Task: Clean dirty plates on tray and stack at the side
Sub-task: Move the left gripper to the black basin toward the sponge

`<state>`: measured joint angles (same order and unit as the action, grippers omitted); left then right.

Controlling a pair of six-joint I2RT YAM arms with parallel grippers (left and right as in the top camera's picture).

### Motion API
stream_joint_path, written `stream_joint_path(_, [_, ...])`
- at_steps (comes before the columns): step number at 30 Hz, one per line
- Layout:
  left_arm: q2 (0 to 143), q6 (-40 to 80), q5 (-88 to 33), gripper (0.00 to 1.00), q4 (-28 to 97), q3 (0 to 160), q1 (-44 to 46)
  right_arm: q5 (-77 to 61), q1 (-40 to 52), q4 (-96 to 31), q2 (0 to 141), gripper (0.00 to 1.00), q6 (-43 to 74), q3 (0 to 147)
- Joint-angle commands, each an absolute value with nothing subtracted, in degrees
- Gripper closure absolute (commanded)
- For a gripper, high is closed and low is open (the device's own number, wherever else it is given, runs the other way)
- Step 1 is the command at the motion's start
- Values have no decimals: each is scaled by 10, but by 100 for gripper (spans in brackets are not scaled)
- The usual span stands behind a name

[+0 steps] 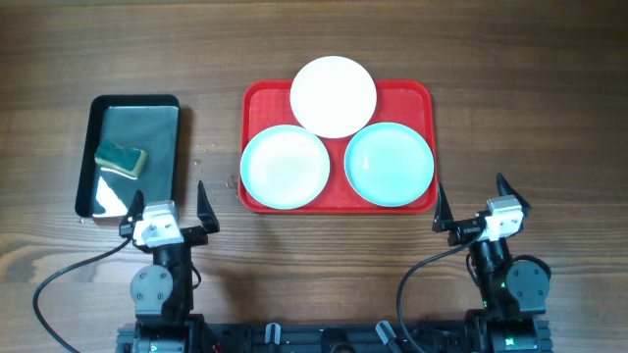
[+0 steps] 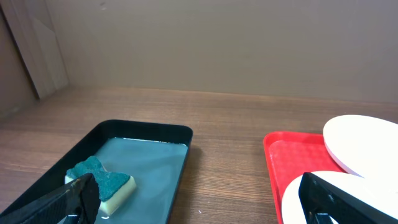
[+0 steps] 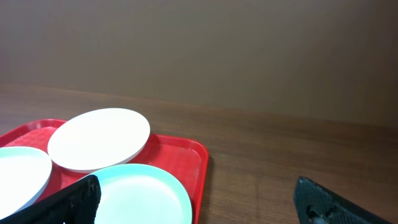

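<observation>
Plates (image 1: 334, 95) crowd tray (image 1: 407, 93); white one seems propped on both turquoise rims. Left fingers (image 1: 202, 196) and right fingers (image 1: 440, 202) released, empty. Pulling turquoise first could tip it.

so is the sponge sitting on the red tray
No, the sponge lies in the black tray, which sits apart from the red tray on the table.
</observation>
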<state>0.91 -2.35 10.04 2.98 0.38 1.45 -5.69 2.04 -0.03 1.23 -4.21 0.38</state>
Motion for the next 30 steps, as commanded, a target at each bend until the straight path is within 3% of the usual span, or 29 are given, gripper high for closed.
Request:
stream_joint_path(1, [10, -32, 114, 0, 31, 3, 14, -49, 17, 2, 13, 0, -44, 3])
stream_joint_path(23, [10, -32, 113, 0, 28, 3, 14, -49, 17, 2, 13, 0, -44, 3])
stream_joint_path(25, [10, -8, 13, 0, -8, 3, 14, -49, 17, 2, 13, 0, -44, 3])
stream_joint_path(26, [10, 4, -176, 0, -72, 3, 14, -49, 17, 2, 13, 0, -44, 3])
stream_joint_path(27, [10, 4, -230, 0, -127, 3, 14, -49, 17, 2, 13, 0, -44, 3])
stream_joint_path(30, [13, 4, -216, 0, -312, 5, 14, -49, 17, 2, 13, 0, -44, 3])
